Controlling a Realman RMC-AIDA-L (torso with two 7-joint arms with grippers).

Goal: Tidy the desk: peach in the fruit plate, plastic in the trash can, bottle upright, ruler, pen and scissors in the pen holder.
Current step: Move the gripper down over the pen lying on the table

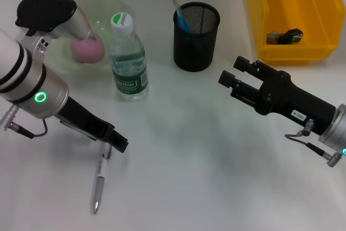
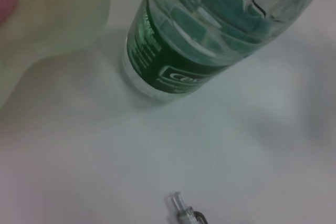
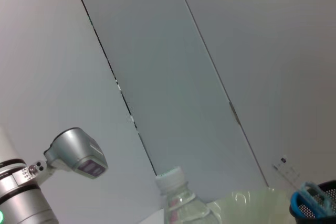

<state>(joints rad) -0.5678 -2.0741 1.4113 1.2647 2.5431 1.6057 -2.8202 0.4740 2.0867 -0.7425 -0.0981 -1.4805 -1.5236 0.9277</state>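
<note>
- Nearest to the robot, a silver pen (image 1: pixel 99 181) lies flat on the white desk (image 1: pixel 189 177), its tip toward the near edge and its upper end tucked under the left gripper (image 1: pixel 115 143).
- The left gripper hangs low right over that upper end of the pen; it is not pinching the pen, but whether its pincer is wide or narrow, I cannot tell. In the left wrist view only the clear end of the pen (image 2: pixel 182 211) shows.
- On the other side, the right gripper (image 1: pixel 230 75) hovers above the desk, pointing toward the middle, with its two black fingers parted and nothing between them.
- Farther back, a clear water bottle (image 1: pixel 128 60) with a green label and white cap stands upright, just beside the fruit plate. The left wrist view shows its base (image 2: pixel 210 30) planted on the desk.
- The pale green fruit plate (image 1: pixel 65 58) sits at the far left, partly behind the left arm, and the pink peach (image 1: pixel 88 50) rests inside it.
- Right of the bottle, well apart from it, a black mesh pen holder (image 1: pixel 196 37) stands upright, with something blue-handled (image 1: pixel 184 21) sticking out of it; I cannot make out which tool it is.
- At the far right corner is a yellow bin (image 1: pixel 294 14) holding a small dark, crumpled item (image 1: pixel 285 36), too small to identify.
</note>
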